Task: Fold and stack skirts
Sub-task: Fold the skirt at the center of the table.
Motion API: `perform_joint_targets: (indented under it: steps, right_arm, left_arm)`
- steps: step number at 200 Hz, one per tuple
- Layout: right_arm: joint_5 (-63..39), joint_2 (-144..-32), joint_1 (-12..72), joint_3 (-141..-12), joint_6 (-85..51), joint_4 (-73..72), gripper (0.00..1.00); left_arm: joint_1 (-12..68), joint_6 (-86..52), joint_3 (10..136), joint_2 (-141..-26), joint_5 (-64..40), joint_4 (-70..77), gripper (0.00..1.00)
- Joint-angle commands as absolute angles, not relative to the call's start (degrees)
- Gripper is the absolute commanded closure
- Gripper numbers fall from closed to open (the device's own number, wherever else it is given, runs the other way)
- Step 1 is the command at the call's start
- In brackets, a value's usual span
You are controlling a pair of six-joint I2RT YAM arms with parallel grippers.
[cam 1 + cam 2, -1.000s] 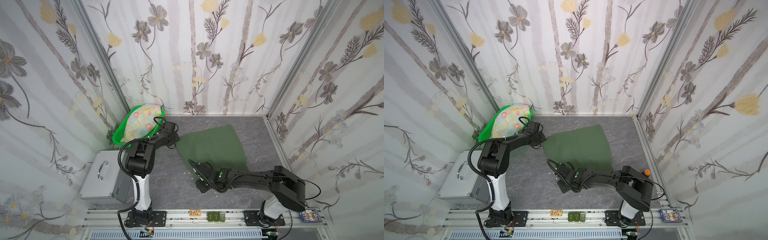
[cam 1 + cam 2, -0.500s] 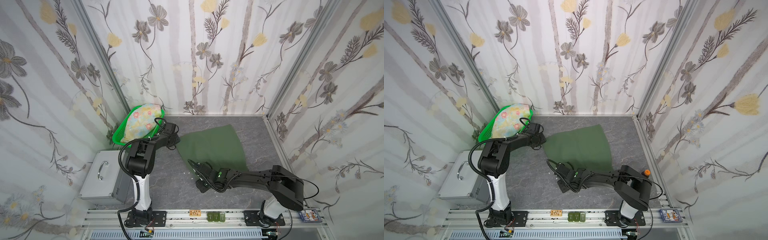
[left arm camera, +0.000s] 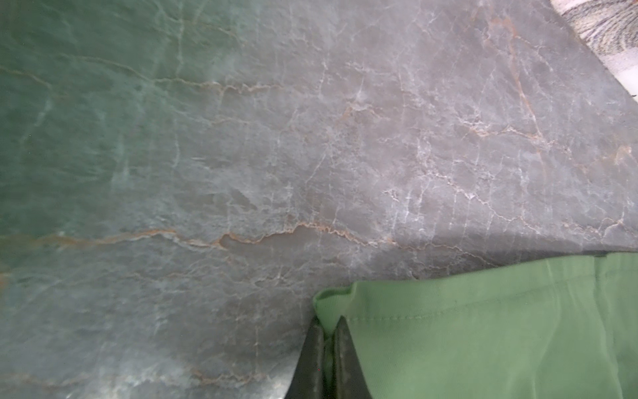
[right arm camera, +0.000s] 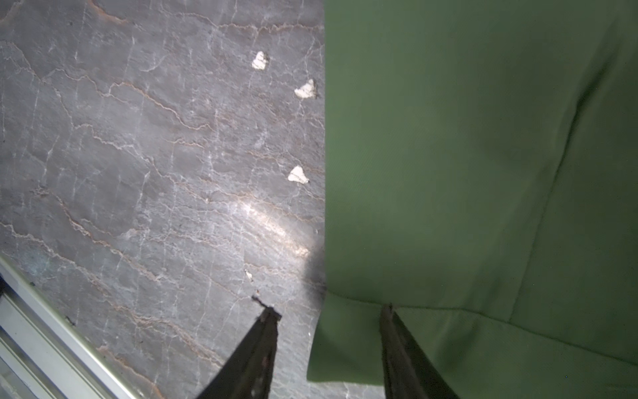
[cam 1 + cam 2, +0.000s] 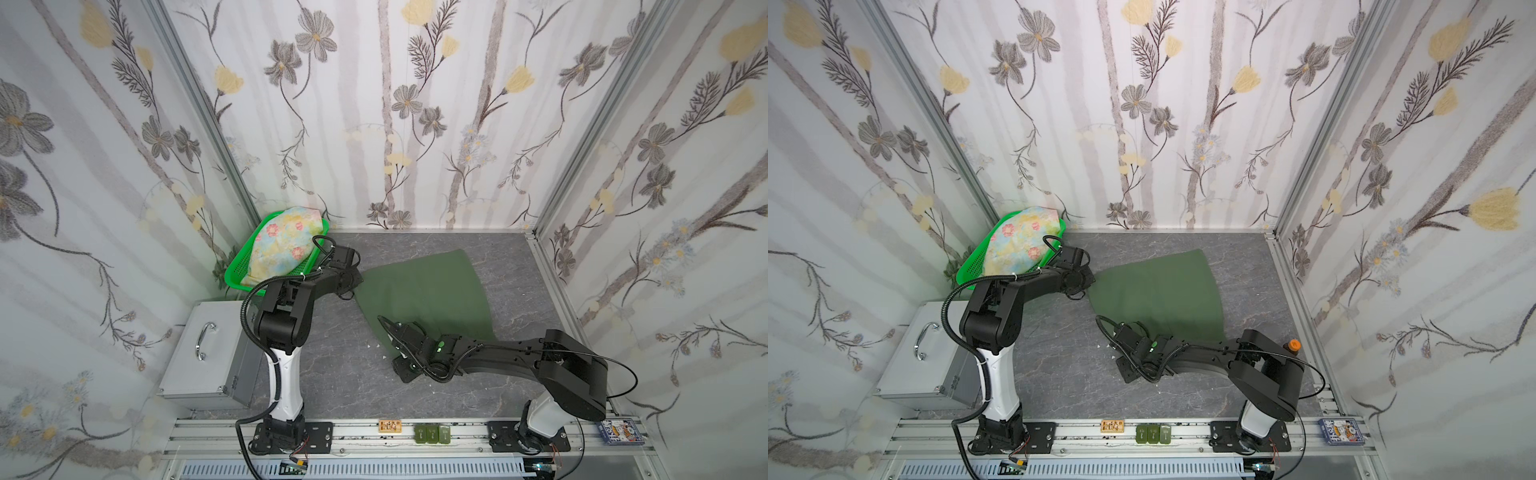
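At table [image 5: 519, 266] centre: olive skirt [image 5: 424, 291] flat; floral skirt [image 5: 286, 245] bundled in basket [image 5: 237, 274]. Olive corner clamped in left gripper [image 3: 328, 328]; right gripper [image 4: 328, 309] apart, astride near edge. Risk, I judge: shallow bite, maybe one layer; lift slips.

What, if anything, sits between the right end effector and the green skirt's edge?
Nothing visible. The right end effector stands open astride the edge of the olive skirt: one finger over the table, the other on the cloth.
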State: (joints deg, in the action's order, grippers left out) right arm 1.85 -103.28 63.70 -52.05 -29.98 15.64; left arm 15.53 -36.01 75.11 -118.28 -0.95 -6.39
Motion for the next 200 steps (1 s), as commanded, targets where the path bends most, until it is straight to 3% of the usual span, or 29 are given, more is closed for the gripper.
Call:
perform_joint_targets:
  steps: [1, 59, 95, 200]
  right_arm:
    - [1.32, -102.79, 63.37, -51.69, -31.43, 14.75, 0.50]
    - [3.49, -103.36, 64.25, -52.90, -31.44, 17.49, 0.48]
    - [4.57, -105.66, 64.32, -54.84, -31.03, 20.03, 0.59]
    - [5.62, -111.22, 65.55, -61.51, -29.32, 28.80, 0.57]
  left_arm:
    - [15.56, -35.25, 74.53, -118.22, -0.18, -8.24, 1.00]
    - [15.47, -35.15, 74.53, -117.43, -0.30, -8.19, 1.00]
    - [15.32, -34.99, 74.53, -116.86, -0.36, -8.26, 1.00]
    - [14.43, -34.81, 73.21, -115.87, -1.14, -8.27, 1.00]
